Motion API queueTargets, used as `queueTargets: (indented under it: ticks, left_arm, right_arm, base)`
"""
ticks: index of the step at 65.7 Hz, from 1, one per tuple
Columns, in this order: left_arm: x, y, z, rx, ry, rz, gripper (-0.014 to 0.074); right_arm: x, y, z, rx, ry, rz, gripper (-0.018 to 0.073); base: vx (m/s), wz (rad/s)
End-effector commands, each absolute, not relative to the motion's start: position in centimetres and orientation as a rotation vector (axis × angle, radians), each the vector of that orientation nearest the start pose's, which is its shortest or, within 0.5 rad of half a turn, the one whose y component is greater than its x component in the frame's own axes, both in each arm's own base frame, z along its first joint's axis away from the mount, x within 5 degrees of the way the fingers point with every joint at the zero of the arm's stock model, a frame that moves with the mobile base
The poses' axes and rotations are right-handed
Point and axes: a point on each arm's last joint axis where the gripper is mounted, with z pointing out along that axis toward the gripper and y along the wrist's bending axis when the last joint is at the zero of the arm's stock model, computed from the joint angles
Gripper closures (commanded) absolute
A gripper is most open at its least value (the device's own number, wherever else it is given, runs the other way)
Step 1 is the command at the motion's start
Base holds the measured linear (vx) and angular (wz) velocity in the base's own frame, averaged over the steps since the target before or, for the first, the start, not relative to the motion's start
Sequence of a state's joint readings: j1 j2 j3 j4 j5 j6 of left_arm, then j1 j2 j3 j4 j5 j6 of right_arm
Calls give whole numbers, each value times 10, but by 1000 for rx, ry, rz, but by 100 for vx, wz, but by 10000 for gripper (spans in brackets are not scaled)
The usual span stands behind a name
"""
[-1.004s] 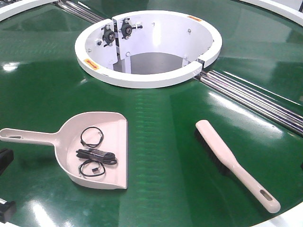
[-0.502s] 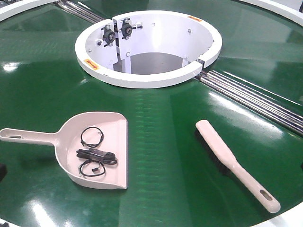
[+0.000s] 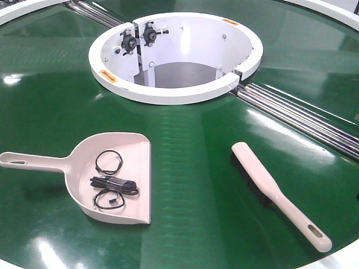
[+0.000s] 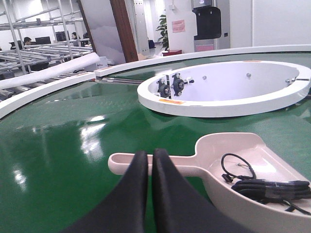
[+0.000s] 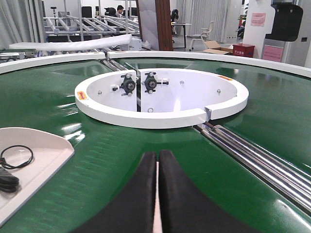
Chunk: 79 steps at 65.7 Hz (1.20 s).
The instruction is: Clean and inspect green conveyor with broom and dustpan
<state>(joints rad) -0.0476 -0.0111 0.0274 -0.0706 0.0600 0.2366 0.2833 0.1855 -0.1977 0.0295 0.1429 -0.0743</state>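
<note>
Black cables (image 3: 112, 185) in dustpan (image 3: 132, 147) | broom (image 3: 263, 182) clear | both arms' fingers pressed together, empty

Factory hall: green conveyor (image 5: 272, 97), roller racks (image 4: 43, 51), water dispenser (image 4: 208, 24).

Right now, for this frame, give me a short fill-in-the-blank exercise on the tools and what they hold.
1. The black cables lie inside the ____.
2. The broom rests on the green conveyor with its bristles facing ____.
3. In the front view, the dustpan handle points toward the ____ edge of the picture.

Missing words: dustpan; down; left
</note>
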Motion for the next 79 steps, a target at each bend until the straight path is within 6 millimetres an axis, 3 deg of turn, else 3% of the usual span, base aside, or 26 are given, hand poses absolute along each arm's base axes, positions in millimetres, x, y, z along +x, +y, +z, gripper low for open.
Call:
queueTargets:
  ticks: [1,22,79]
  left_arm:
    - [56,-3,202,138,1482,62,602]
    - [55,-7,202,142,1488,-62,602]
    - [55,-7,202,142,1487,-62,602]
  right_arm:
    - [65,19,271,-259,1508,183,568]
    - [65,19,271,-259,1508,183,568]
    - [65,19,271,-259,1508,183,568]
  base:
    - [0,0]
    - [0,0]
    - [0,0]
